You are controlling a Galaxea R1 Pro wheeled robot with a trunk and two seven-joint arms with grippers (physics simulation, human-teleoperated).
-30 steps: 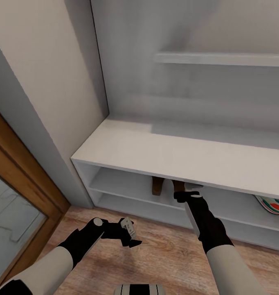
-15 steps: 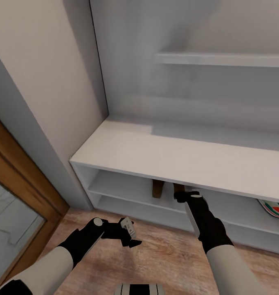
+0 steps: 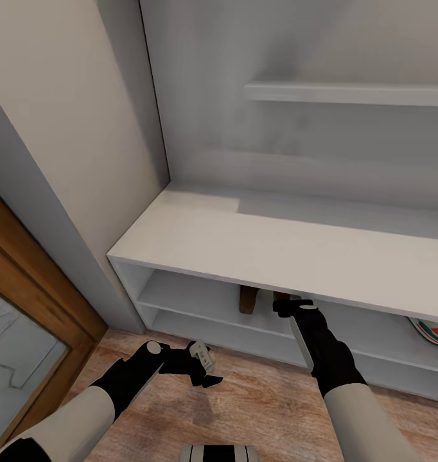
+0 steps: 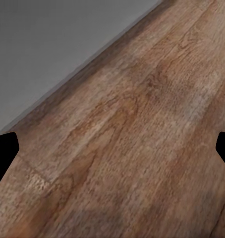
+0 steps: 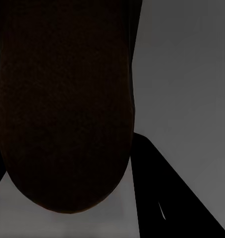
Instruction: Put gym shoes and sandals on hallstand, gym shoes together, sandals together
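The bench top hides most of both sandals [image 3: 248, 299]; at four o'clock, the picture's edge crops one gym shoe [image 3: 434, 331]; the right gripper's [image 3: 289, 307] jaws are unreadable.

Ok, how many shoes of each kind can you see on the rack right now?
Sandals: 2, one free on the upper shelf tier, one at the right pincer
Gym shoes: 1, partly cut off at the edge of the head view
Total: 3
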